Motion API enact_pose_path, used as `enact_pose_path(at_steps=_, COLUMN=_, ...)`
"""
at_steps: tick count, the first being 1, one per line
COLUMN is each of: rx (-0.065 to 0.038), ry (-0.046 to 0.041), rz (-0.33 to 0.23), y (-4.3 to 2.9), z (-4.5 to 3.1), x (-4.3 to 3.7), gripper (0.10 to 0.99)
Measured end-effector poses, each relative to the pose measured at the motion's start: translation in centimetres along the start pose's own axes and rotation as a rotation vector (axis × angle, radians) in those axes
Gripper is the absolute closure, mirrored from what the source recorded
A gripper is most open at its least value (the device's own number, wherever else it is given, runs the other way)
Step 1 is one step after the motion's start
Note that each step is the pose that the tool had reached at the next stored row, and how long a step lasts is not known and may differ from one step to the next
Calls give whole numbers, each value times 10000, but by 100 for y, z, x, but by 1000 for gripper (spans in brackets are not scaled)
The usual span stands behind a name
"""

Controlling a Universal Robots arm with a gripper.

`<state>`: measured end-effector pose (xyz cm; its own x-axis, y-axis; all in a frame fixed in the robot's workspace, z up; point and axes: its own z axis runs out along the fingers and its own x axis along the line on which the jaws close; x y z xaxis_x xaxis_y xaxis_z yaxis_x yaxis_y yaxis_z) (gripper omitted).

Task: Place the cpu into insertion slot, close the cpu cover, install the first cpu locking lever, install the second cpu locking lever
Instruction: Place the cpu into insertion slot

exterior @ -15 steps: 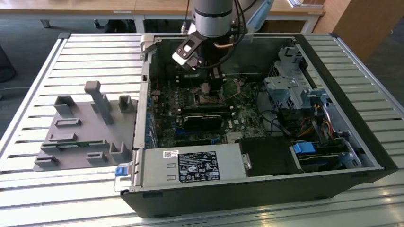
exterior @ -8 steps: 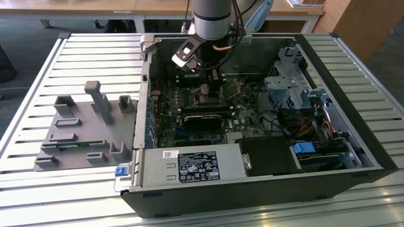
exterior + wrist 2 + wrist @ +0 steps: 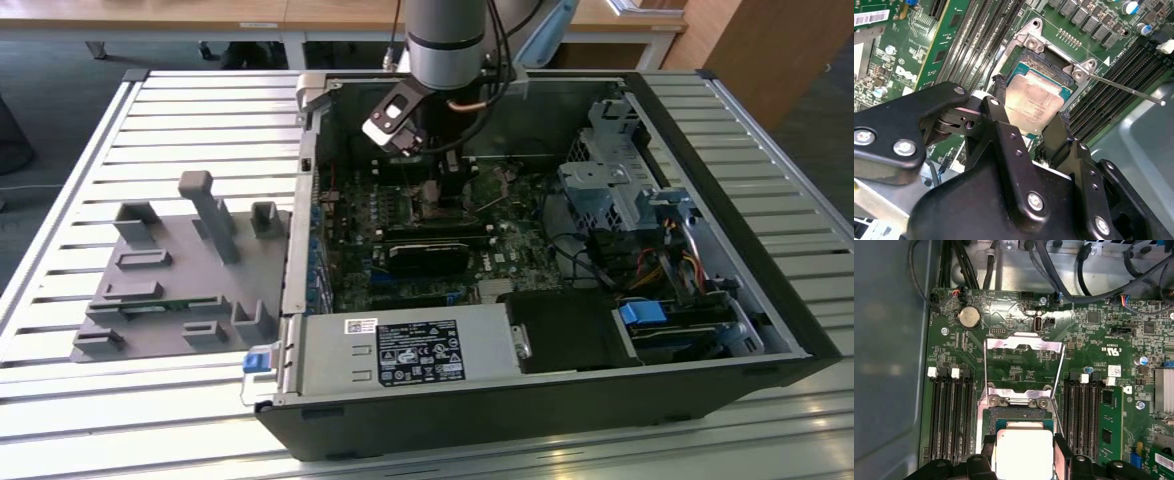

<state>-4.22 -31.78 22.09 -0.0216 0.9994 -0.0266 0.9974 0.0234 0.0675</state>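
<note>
Cpu point(image 3: 1023, 456), flat face up, clamped by two opposite edges between the fingers of the tool point(image 3: 1031, 99), which is closed on it. The insertion slot point(image 3: 1016, 413) lies directly beneath the fingertips and a little ahead of them. Whether the chip is seated cannot be told. The cpu cover point(image 3: 1021, 343) stands swung open beyond the slot, on the far side from the tool.

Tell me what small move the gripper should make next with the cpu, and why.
Probably lower the cpu straight down a little: the gripper holds it just above the insertion slot, and the cpu cover stands swung open, so nothing seems to block the way.
</note>
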Motion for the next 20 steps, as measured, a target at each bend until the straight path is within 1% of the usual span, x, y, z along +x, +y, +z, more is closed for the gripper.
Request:
enact_pose_path(at_steps=7, rx=25, ry=-5, rz=80, y=-6, z=75, x=26, gripper=545)
enact_pose_path(at_steps=11, rx=35, ry=-17, rz=281, y=-15, z=110, x=36, gripper=545)
enact_pose_path(at_steps=14, rx=37, ry=-20, rz=311, y=-17, z=140, x=37, gripper=545)
enact_pose_path(at_steps=20, rx=85, ry=-20, rz=312, y=-10, z=192, x=39, gripper=545)
